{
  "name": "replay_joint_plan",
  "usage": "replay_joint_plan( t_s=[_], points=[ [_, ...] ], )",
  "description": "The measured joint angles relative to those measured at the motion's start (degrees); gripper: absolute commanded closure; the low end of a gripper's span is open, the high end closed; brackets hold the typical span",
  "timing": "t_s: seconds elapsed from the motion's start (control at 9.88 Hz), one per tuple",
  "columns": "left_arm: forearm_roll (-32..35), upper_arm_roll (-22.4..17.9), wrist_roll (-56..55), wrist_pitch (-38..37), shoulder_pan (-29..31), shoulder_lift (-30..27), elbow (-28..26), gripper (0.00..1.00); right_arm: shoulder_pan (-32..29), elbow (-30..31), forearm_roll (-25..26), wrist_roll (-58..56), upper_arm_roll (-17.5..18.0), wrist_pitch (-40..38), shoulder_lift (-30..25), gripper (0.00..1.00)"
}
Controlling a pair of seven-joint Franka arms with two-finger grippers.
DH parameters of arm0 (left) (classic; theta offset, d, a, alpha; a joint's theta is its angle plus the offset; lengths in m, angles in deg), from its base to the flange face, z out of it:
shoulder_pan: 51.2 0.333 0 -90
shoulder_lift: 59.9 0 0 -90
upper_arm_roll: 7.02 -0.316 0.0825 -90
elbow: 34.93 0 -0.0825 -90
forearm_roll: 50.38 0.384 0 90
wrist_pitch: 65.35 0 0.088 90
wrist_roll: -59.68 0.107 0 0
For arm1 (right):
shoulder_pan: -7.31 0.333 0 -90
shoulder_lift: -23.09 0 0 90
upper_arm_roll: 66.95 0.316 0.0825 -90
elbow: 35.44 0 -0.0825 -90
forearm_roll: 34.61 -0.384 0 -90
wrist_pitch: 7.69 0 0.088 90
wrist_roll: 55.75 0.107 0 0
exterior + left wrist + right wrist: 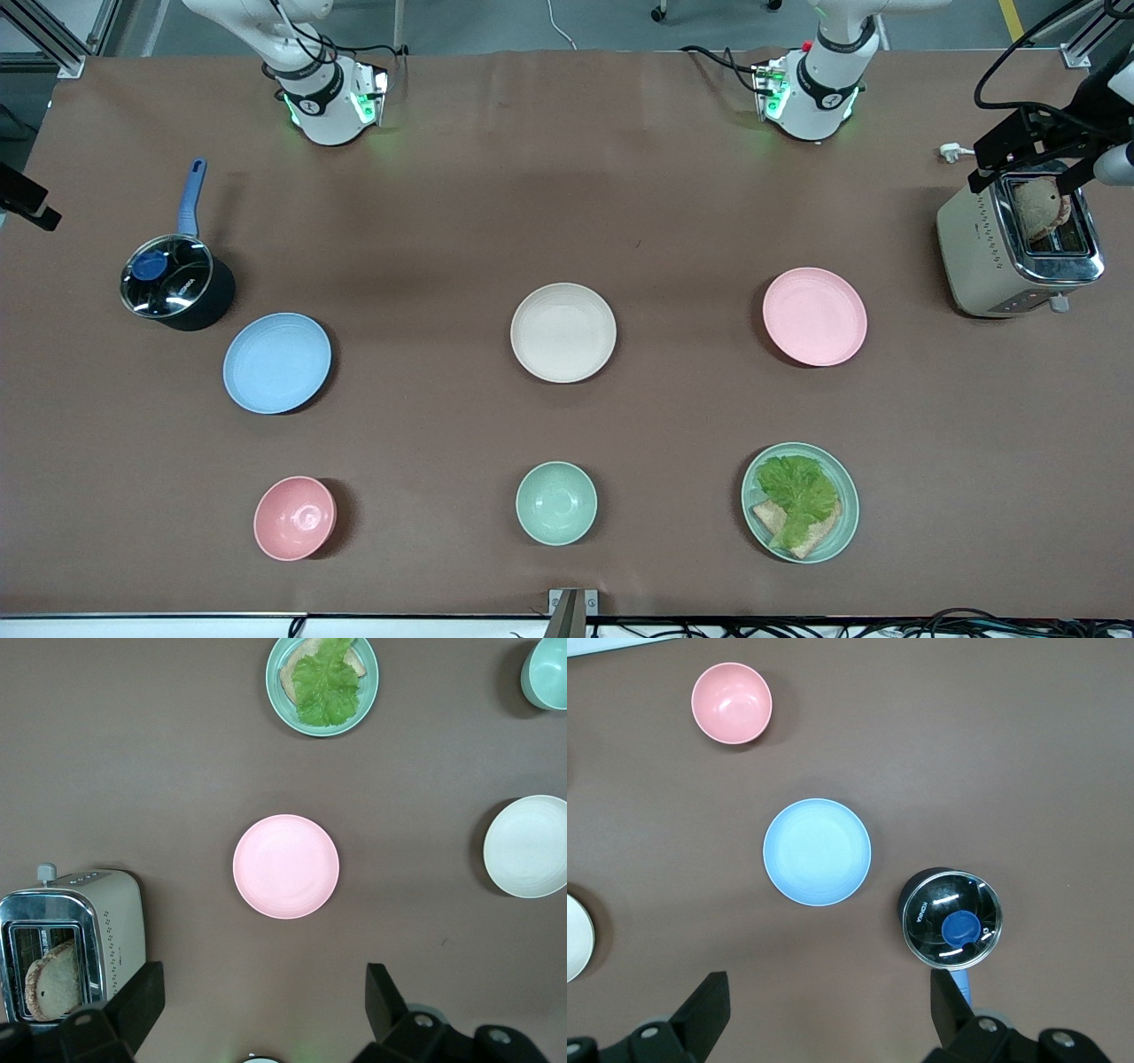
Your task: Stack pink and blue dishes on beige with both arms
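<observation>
The beige plate [563, 332] lies at the table's middle. The pale pink plate [814, 316] lies beside it toward the left arm's end, and the light blue plate [276, 362] toward the right arm's end. All three rest flat and apart on the brown cloth. My left gripper [264, 988] hangs open high over bare table, on the base side of the pink plate [285, 865]. My right gripper [828, 997] is open too, high over bare table beside the blue plate [817, 851]. Neither holds anything. Both hands show partly in the front view.
Nearer the front camera stand a pink bowl [294, 517], a mint-green bowl [555, 501] and a mint-green plate [800, 501] with lettuce on bread. A lidded dark saucepan [175, 282] sits near the blue plate. A toaster [1019, 244] holding bread stands at the left arm's end.
</observation>
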Motion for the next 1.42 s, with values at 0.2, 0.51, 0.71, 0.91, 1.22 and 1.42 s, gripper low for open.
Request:
replay_joint_plan(
  t_s=[0.2, 0.51, 0.71, 0.91, 1.22, 1.42],
  points=[
    [0.00, -0.06, 0.00, 0.00, 0.01, 0.00, -0.01, 0.00, 0.04, 0.00, 0.00, 0.02, -0.02, 0.07, 0.00, 0.00],
    [0.00, -0.51, -0.07, 0.00, 0.00, 0.32, -0.58, 0.00, 0.05, 0.00, 0.00, 0.02, -0.05, 0.12, 0.04, 0.00],
    [-0.62, -3.24, 0.04, 0.10, -0.04, 1.16, -1.98, 0.00, 0.05, 0.00, 0.00, 0.02, -0.04, 0.05, 0.04, 0.00],
    [-2.09, -6.70, 2.65, 5.27, -0.01, 2.13, -7.59, 0.00, 0.05, 0.05, 0.00, 0.01, -0.06, -0.05, 0.12, 0.00],
    [-5.76, -12.91, 11.60, 19.24, -0.01, 3.23, -21.16, 0.00, -0.21, 0.54, 0.00, -1.52, -0.39, 0.97, 3.61, 0.00],
    [-7.95, -14.93, 17.56, 28.89, 0.08, 3.59, -30.51, 0.02, -1.51, 2.00, -0.46, -7.10, -0.76, 7.95, 11.07, 0.00]
  ],
)
